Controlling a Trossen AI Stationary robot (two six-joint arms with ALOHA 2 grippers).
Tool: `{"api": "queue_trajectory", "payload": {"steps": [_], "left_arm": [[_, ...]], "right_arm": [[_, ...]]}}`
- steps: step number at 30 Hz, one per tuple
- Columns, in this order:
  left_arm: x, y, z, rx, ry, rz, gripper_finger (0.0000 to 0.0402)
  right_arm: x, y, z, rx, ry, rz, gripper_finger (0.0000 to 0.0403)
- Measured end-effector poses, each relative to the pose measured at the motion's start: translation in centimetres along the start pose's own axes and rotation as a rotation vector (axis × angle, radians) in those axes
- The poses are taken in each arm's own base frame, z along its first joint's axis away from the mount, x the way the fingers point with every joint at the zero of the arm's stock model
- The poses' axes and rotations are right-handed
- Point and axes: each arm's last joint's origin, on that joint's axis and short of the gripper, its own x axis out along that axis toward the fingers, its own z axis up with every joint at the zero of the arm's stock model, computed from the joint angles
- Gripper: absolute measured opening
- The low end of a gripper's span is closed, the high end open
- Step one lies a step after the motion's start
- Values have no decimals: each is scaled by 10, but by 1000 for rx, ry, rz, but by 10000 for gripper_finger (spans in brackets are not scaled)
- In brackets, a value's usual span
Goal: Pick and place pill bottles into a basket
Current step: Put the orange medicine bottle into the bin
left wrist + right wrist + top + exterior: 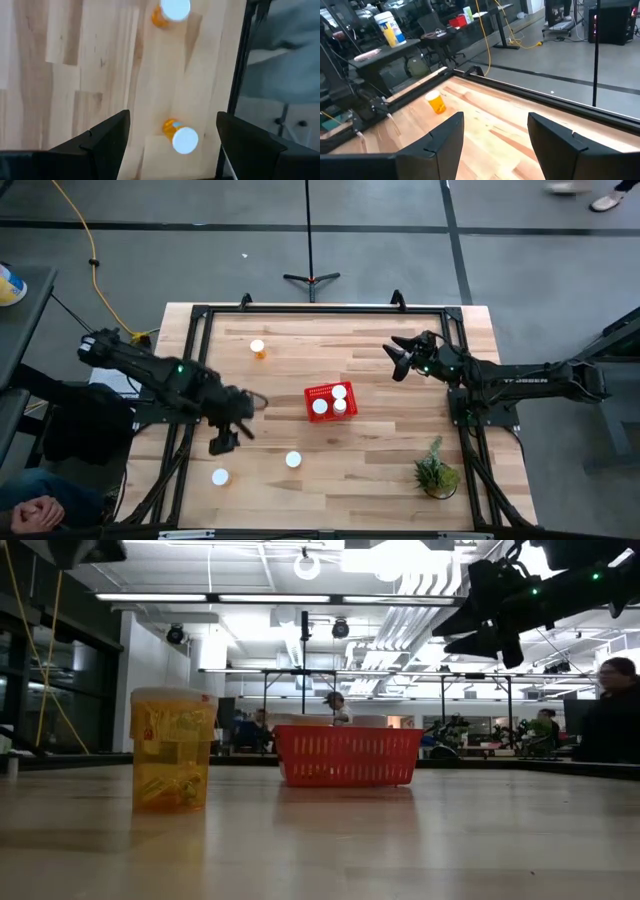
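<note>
The red latticed basket [326, 392] stands mid-table, and white caps of pill bottles show inside it; it also shows in the low view [347, 756]. Three pill bottles stand upright on their bases on the wood: one far left [258, 349], two near left [293, 460] [220, 476]. My left gripper [224, 438] is open above the near-left table; its wrist view shows two bottles below it [181, 138] [172, 11]. My right gripper [398, 361] is open and raised right of the basket, high in the low view [482, 628]; its wrist view shows the far-left bottle [436, 102].
A small green potted plant [436, 470] stands at the near right. A black frame rail [190, 340] runs around the table top. A bottle [172, 750] stands close to the low camera. People show in the room behind [612, 705].
</note>
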Motion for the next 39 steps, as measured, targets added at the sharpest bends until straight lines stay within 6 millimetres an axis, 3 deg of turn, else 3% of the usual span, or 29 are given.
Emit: {"api": "queue_trajectory", "payload": {"steps": [11,23,32,39], "left_arm": [[23,-45,-27,17,4,76,330],[74,-85,-49,114,90,177,330],[106,-101,-64,124,139,216,330],[125,-89,-75,10,172,278,330]], "right_arm": [[0,-1,-2,-10,19,-9,211],[0,-2,-5,-54,48,-4,211],[0,-2,-5,-55,51,-4,211],[0,-2,-5,-59,58,-6,211]]}}
